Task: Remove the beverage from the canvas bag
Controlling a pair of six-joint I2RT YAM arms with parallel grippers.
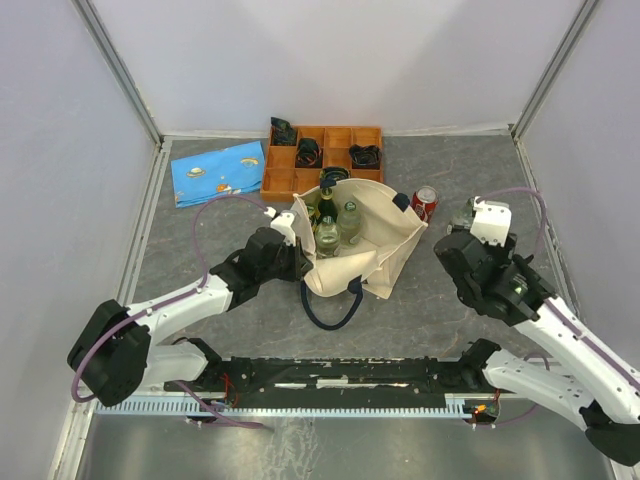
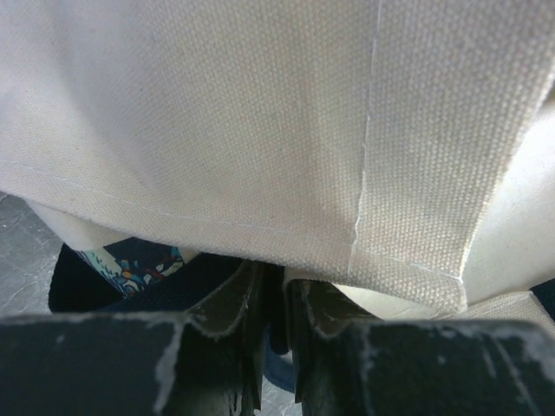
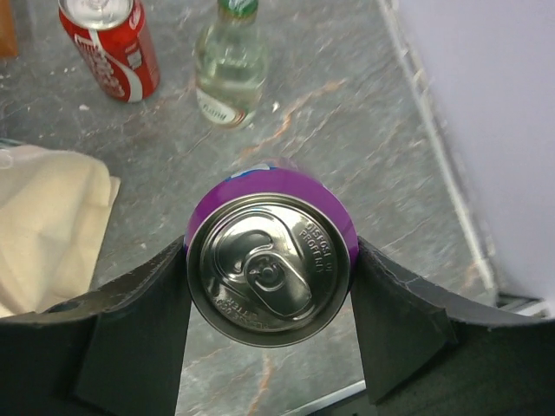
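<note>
Canvas bag (image 1: 385, 262) sits mid-tbl in top view, mouth up and open, navy handle (image 1: 330, 305) hanging toward 6 o'clk. Three glass bottles (image 1: 349, 221) stand inside, at its 11 o'clk side. L gripper (image 1: 297, 262) is at the bag's 9 o'clk rim. In L wrist view the fingers (image 2: 234, 308) are nearly closed w/ the cream hem running down btwn them, so it looks pinched on the fabric, holding the mouth open.

R gripper (image 3: 270, 282) is at 3 o'clk of bag, clear of it. Jaws are abt three-quarters open and clamped on a purple can (image 3: 270, 264), top up, one pad on each side. The can base is well clear of tbl.

Red can (image 1: 425, 203) stands on tbl at 2 o'clk of bag. R wrist view also shows a clear glass bottle (image 3: 230, 65) just beside it. Orange tray (image 1: 285, 182) is at 12 o'clk, blue pouch (image 1: 218, 172) at 10 o'clk.

Step, my read: purple can is not yet in bag, placing phase. Next move calls for carrying it over the rim into the bag, then opening the jaws while L keeps its pinch.
</note>
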